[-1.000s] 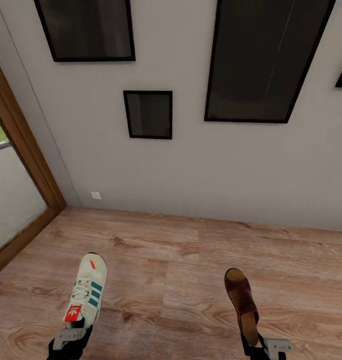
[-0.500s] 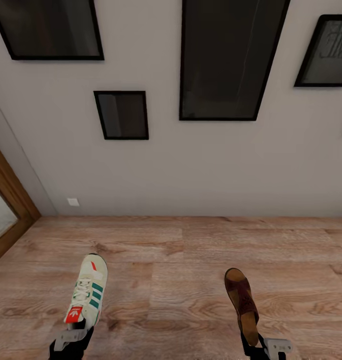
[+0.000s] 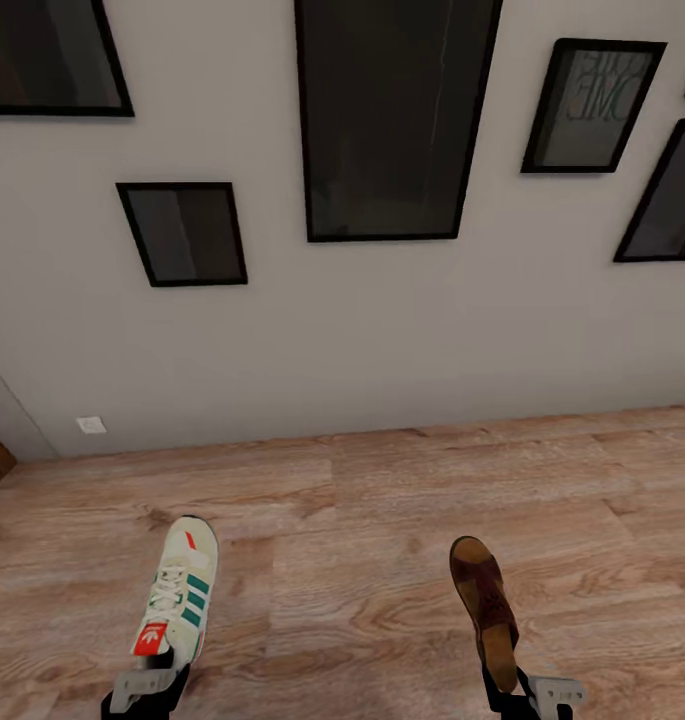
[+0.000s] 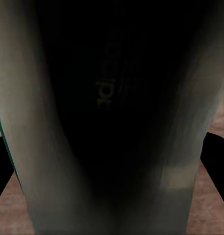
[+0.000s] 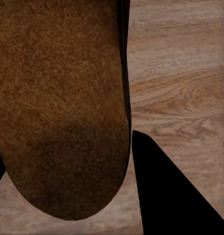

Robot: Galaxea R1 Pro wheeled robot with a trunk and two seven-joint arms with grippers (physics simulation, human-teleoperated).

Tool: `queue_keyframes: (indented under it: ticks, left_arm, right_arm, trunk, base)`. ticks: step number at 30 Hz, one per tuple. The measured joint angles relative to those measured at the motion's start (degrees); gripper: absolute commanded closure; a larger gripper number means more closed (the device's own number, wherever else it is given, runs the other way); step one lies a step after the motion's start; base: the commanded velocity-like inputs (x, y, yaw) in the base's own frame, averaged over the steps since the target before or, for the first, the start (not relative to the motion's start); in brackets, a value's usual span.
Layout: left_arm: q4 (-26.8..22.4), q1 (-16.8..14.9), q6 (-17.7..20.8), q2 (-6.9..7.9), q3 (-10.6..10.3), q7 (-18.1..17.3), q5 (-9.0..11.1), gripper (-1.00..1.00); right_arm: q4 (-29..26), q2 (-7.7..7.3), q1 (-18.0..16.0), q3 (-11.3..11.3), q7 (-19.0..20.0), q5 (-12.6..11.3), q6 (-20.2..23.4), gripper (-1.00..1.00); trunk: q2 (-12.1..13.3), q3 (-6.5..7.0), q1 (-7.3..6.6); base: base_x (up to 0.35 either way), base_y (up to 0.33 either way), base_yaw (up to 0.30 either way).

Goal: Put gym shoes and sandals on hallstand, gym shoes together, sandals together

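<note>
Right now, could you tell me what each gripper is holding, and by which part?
The left gripper holds a gym shoe by its heel end; the right gripper holds a sandal by its heel end.

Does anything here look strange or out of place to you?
Nothing looks damaged or spilled. The oddity is mismatched footwear: the left gripper holds a cream sneaker with green stripes, while the right gripper holds a brown sandal, above the wood-plank floor.
</note>
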Motion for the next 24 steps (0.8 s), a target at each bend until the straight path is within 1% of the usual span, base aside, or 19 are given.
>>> queue_keyframes:
  ticks: [3, 6, 11, 16, 21, 24]
  left_arm:
    - [0.09, 0.00, -0.27, 0.00, 0.17, 0.42, 0.11, 1.00]
    - [0.49, 0.00, -1.72, -0.08, 0.21, 0.55, 0.14, 1.00]
    - [3.59, 0.00, -2.79, -0.13, 0.30, 0.64, 0.22, 1.00]
    - [4.67, -0.01, -6.12, -0.13, 0.39, 0.63, 0.27, 1.00]
    - [4.82, -0.02, -6.62, -0.11, 0.45, 0.63, 0.28, 1.00]
    - [5.08, -0.01, -6.72, -0.16, 0.42, 0.63, 0.31, 1.00]
  right_arm:
    - [-0.01, 0.05, 0.00, 0.03, -0.01, -0.01, 0.01, 1.00]
    - [-0.02, 0.02, 0.00, -0.02, -0.01, -0.05, 0.01, 1.00]
    - [-0.02, 0.05, 0.00, 0.01, -0.01, -0.06, 0.01, 1.00]
    - [0.06, 0.07, 0.00, 0.03, -0.01, -0.01, 0.03, 1.00]
    - [0.05, 0.06, 0.00, 0.03, -0.01, -0.01, 0.02, 1.00]
    - [0.01, 0.06, 0.00, 0.03, 0.00, -0.03, 0.01, 1.00]
  trunk:
    - [0.00, 0.00, 0.00]
    - [0.00, 0.00, 0.00]
    - [0.00, 0.00, 0.00]
    - [0.00, 0.00, 0.00]
    - [0.00, 0.00, 0.00]
    - [0.00, 0.00, 0.01]
  base:
    - [0.294, -0.122, -0.268]
    - [0.291, -0.185, -0.268]
    - [0.289, -0.201, -0.268]
    - [0.289, -0.204, -0.267]
    - [0.296, -0.182, -0.268]
    - [0.192, -0.036, -0.268]
